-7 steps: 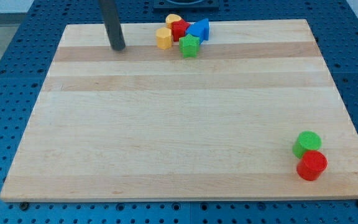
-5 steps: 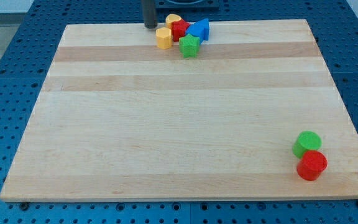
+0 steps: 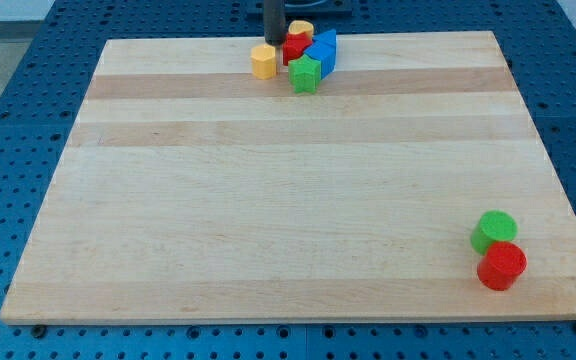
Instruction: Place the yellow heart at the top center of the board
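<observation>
The yellow heart sits at the view's top centre edge of the wooden board, mostly hidden behind a red block. My tip is at the top edge just to the left of the heart and the red block, close to or touching them. A yellow hexagon lies just below the tip. A blue block and a green star crowd the right and lower side of the cluster.
A green cylinder and a red cylinder stand together, touching, near the board's bottom right corner. The board rests on a blue perforated table.
My tip has moved right along the top edge, from the far left of the cluster to right beside it. The yellow heart has shifted right, and the blue block has shifted slightly.
</observation>
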Tool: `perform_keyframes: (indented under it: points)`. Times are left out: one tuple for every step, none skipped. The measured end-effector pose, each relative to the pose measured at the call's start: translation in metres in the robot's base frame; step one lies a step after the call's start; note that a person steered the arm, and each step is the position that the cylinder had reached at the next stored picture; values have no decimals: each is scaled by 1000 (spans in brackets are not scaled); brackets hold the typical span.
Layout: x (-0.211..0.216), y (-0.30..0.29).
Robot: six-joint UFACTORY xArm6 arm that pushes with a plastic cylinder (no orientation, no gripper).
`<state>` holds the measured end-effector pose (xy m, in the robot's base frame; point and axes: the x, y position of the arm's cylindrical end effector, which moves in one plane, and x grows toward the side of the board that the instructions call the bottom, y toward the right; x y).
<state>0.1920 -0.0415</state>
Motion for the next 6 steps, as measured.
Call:
perform_keyframes:
  points:
    - [0,1]
    - [1,23]
    - [1,71]
    - [1,93]
    - [1,95]
    - [0,91]
